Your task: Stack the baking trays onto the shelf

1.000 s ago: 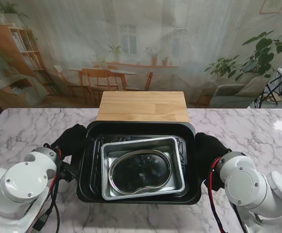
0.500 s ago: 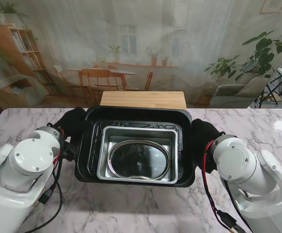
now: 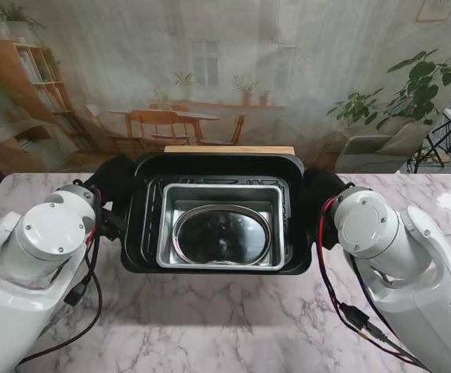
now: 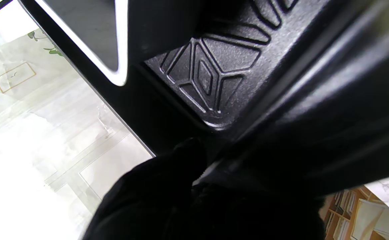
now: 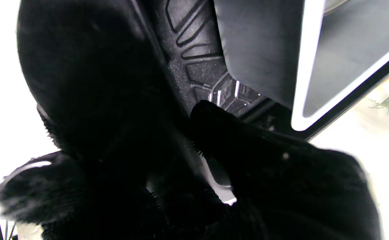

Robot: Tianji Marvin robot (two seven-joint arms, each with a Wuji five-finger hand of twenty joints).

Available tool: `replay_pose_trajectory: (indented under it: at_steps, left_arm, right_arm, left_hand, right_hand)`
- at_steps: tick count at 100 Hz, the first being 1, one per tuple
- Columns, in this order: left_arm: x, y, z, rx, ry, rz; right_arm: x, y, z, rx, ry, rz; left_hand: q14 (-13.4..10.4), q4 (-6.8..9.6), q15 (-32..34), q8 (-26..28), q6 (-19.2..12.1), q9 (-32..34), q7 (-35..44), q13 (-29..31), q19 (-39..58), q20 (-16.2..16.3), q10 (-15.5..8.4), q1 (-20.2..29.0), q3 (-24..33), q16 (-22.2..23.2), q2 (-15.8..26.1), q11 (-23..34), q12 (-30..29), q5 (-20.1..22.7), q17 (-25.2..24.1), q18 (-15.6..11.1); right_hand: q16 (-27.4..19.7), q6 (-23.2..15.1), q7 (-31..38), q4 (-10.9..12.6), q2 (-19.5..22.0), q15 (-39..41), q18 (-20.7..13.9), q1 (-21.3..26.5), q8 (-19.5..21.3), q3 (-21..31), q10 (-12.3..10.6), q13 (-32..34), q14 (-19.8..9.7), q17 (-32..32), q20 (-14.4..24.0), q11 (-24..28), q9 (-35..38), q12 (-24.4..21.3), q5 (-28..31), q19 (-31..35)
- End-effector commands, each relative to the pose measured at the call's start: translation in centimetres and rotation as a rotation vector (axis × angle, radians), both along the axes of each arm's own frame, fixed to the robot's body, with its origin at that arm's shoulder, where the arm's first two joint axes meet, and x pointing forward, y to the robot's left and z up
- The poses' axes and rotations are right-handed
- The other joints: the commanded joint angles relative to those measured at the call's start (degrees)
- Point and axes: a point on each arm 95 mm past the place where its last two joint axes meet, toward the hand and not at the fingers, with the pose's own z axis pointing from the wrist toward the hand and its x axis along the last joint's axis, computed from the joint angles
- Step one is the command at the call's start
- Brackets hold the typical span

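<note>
Gloved left hand (image 3: 110, 186) clamped on the left rim of the black baking tray (image 3: 136, 233), thumb hooked over the lip in the left wrist view. Right hand (image 3: 321, 193) likewise closed on the right rim, fingers wrapped under and over the edge. Held level between both, well clear of the marble table (image 3: 225, 326), with a silver tray (image 3: 171, 217) nested inside and a rounded steel dish (image 3: 222, 238) nested in that. Beyond the far rim, only a thin strip of the wooden shelf (image 3: 229, 149) visible, the rest hidden beneath the load. Nesting apparently complete and the stack carried over the shelf; lowering onto the wood and release of both grips judged still to come.
</note>
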Motion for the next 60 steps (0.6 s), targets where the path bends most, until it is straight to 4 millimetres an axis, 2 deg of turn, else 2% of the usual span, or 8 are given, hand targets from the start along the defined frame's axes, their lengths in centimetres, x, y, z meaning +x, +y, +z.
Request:
replay_pose_trajectory:
  at_steps: [1,25,60]
  left_arm:
    - [-2.5,-6.3,2.6,-0.102,-0.038,-0.247]
    - [-0.9,-6.3,3.7,-0.116,-0.039,-0.233]
    - [1.8,-6.2,4.5,-0.128,-0.056,-0.196]
  right_arm:
    - [-2.2,5.4,3.3,0.109,-0.052,0.196]
    - [-1.2,5.3,4.3,0.095,-0.07,0.198]
    - [1.3,5.6,4.7,0.098,-0.07,0.184]
  left_hand:
    - [-9.68,-0.19,2.86,-0.13,-31.29,0.98,14.17,6.06,1.88,-0.52,-15.54,3.39,2.22,0.84,0.23,3.41,1.38,18.59,5.54,-14.06]
    - [-9.67,-0.12,2.91,-0.06,-31.39,1.26,14.21,6.18,2.07,-0.56,-15.75,3.39,2.17,0.93,0.17,3.44,1.46,18.85,5.59,-13.98]
    - [-9.6,-0.05,2.84,-0.14,-31.36,1.32,14.04,6.23,2.14,-0.62,-15.73,3.39,2.04,0.99,0.2,3.3,1.5,19.02,5.54,-13.97]
  right_hand:
    - [3.96,-25.33,0.95,3.61,1.38,11.75,-28.16,6.93,-0.76,9.3,-8.04,5.83,-23.85,3.88,1.12,-0.47,1.05,-0.38,7.75,1.95]
    - [4.0,-25.27,0.89,3.69,1.44,11.89,-28.19,6.9,-0.76,9.24,-8.07,5.85,-23.81,3.89,1.14,-0.57,1.15,-0.48,8.32,2.04]
    - [3.97,-25.5,0.66,3.64,1.59,11.83,-27.9,6.91,-0.73,9.07,-8.19,5.8,-23.65,3.82,1.07,-0.65,1.35,-0.43,8.73,1.95]
